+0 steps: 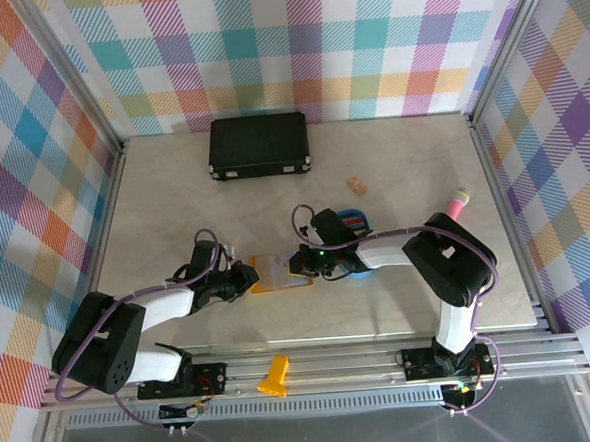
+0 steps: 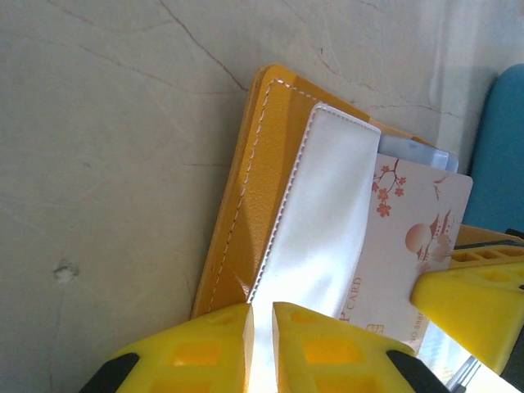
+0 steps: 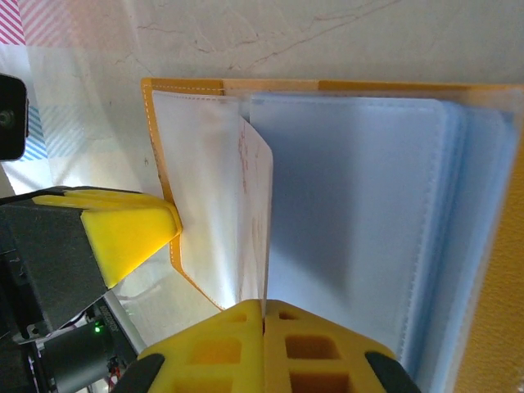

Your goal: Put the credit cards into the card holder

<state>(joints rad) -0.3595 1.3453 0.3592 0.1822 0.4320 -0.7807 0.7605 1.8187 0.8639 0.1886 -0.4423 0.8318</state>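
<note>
Your pale, stone-patterned table (image 1: 173, 198) carries everything. The large black rectangular case (image 1: 258, 145) lies well beyond both claws, at the back wall. The blue oval plastic tray (image 2: 503, 164) sits just to the right of your right claw (image 3: 264, 315), partly under that arm. The mustard-yellow folding card holder (image 2: 262, 188) lies open and flat between the two claws, with each one reaching in from its own side.

Your left claw (image 2: 261, 315) has its yellow fingers almost together, slightly open over the near end of the glossy white stitched pocket flap (image 2: 327, 213). Your right claw's fingers are pressed tight. The thin edge of the cream plastic credit card with pink blossom print (image 2: 409, 246) runs straight into their seam, so it is pinched there. Ahead of that claw, the card stands between the white flap and the light blue inner pockets (image 3: 352, 213), with one side tucked under the flap. You cannot tell how deep it sits.

A small tan block (image 1: 357, 185) rests well beyond the right claw
</note>
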